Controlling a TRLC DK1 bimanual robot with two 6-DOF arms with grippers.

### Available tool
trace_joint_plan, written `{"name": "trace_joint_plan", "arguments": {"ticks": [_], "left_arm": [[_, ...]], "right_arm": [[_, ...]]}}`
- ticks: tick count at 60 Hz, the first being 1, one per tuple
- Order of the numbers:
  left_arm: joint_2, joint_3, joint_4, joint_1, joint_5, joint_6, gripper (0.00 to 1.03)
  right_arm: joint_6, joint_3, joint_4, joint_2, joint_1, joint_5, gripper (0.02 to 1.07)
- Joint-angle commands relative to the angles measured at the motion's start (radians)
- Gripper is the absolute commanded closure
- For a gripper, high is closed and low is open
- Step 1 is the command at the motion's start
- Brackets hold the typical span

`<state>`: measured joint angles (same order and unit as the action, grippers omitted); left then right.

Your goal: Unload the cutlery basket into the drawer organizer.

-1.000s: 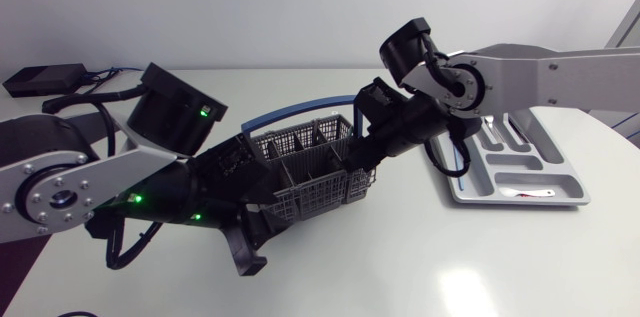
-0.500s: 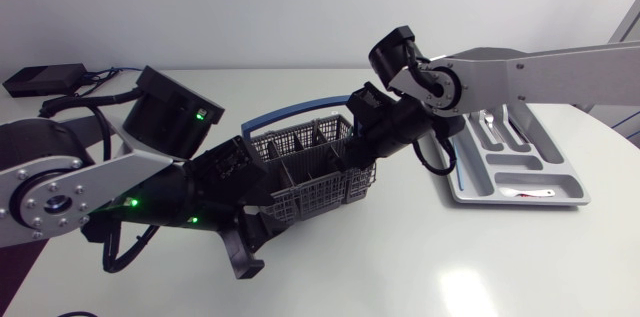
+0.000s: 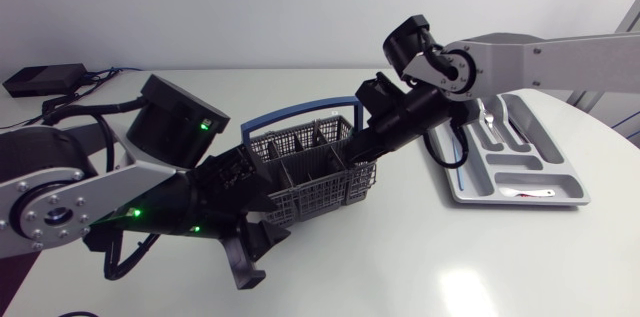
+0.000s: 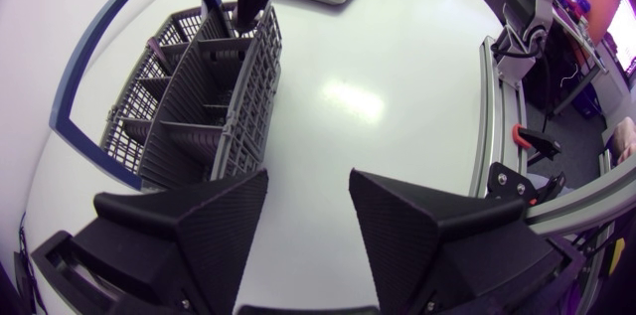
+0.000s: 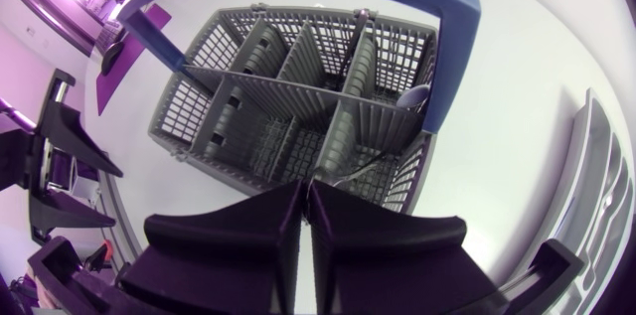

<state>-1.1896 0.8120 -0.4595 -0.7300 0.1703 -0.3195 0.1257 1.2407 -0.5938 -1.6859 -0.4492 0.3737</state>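
Observation:
The grey cutlery basket [image 3: 310, 172] with a blue handle [image 3: 300, 113] stands mid-table. My right gripper [image 3: 352, 162] dips into its right end compartment. In the right wrist view the gripper [image 5: 306, 186] is shut, and the thin handle of a spoon [image 5: 412, 96] lying in that compartment runs up to its fingertips. My left gripper [image 3: 255, 247] is held up at the basket's near left corner. In the left wrist view it [image 4: 308, 191] is open over bare table, with the basket [image 4: 199, 86] just ahead of its one finger. The grey drawer organizer [image 3: 560, 192] lies at the right.
Some cutlery [image 3: 492, 127] lies in the organizer's compartments. A black box [image 3: 45, 79] and cables sit at the table's back left. The white tabletop [image 3: 440, 257] in front of the basket and organizer is bare.
My right gripper has closed inside the basket's end compartment, and the right arm's wrist has shifted slightly. The left arm has barely moved.

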Motion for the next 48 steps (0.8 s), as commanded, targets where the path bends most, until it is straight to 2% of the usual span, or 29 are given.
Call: {"name": "trace_joint_plan", "arguments": {"ticks": [1,13,27,38,48], "left_arm": [[0.01,-0.027,0.01,-0.008,-0.009,-0.023,0.44],[0.01,-0.031,0.016,-0.012,-0.011,-0.021,0.44],[0.01,-0.037,0.027,-0.025,-0.028,-0.018,0.44],[0.022,-0.045,0.027,-0.016,-0.032,-0.02,0.44],[0.022,-0.05,0.036,-0.006,-0.032,-0.02,0.44]], "right_arm": [[-0.029,0.029,-0.037,0.061,0.012,0.034,1.01],[-0.043,0.037,-0.106,0.184,0.046,0.122,1.01],[-0.032,0.048,-0.253,0.345,0.187,0.33,1.01],[0.072,-0.024,-0.374,0.428,0.376,0.303,1.01],[0.192,-0.124,-0.393,0.439,0.567,0.188,1.01]]}}
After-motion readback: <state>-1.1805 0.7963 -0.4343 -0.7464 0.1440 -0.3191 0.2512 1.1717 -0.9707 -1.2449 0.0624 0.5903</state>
